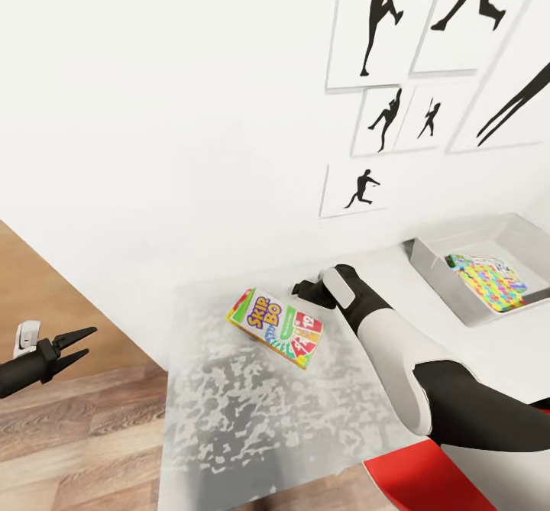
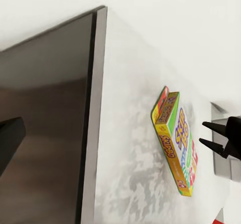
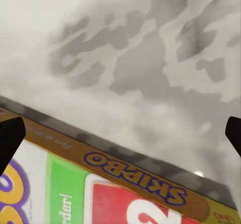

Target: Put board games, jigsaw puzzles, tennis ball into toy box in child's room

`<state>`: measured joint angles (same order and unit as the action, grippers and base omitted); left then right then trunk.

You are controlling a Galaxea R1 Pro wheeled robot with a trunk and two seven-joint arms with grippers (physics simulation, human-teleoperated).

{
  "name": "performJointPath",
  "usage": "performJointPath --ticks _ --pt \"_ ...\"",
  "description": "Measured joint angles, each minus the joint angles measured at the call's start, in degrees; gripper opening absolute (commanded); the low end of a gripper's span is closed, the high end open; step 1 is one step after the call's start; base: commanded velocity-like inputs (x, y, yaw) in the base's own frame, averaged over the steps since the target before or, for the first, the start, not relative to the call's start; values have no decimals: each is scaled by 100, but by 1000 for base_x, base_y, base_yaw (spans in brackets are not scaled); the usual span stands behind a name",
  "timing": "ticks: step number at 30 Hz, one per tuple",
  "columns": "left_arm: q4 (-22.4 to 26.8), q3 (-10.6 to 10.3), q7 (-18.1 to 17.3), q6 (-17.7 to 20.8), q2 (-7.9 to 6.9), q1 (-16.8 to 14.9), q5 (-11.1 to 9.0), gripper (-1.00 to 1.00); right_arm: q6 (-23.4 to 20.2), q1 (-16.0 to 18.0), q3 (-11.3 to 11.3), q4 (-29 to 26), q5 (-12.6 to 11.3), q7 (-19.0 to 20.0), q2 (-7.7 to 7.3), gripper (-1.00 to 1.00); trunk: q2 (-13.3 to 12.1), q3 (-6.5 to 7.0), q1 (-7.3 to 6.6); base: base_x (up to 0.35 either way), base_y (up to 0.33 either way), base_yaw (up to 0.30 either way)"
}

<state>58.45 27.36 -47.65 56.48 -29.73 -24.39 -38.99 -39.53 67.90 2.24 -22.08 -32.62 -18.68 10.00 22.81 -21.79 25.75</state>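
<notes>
Head view shows the toy box (image 1: 439,278) with a jigsaw puzzle (image 1: 489,282) inside. Left wrist view shows the right gripper (image 2: 207,135) with fingers apart beside the Skip-Bo board game (image 2: 175,142) on the table (image 2: 125,174). Left gripper (image 1: 82,343) hangs with fingers apart.

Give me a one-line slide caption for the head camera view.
Right gripper open beside the Skip-Bo board game on the mottled grey cabinet top, with a jigsaw puzzle already in the toy box.
</notes>
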Motion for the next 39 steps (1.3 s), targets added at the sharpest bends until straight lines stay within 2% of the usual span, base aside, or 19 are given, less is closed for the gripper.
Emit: performJointPath --ticks 18,27,39 --pt "1 0 -7 1 2 0 -7 100 0 0 4 0 0 0 0 100 0 -139 0 0 10 0" --pt "2 0 -8 1 -4 0 -7 100 1 -7 6 0 0 -1 0 100 0 -202 0 -2 166 0" --pt "2 -6 -8 4 2 0 -8 100 2 -8 6 -1 4 -2 0 100 1 -212 0 -84 150 0"
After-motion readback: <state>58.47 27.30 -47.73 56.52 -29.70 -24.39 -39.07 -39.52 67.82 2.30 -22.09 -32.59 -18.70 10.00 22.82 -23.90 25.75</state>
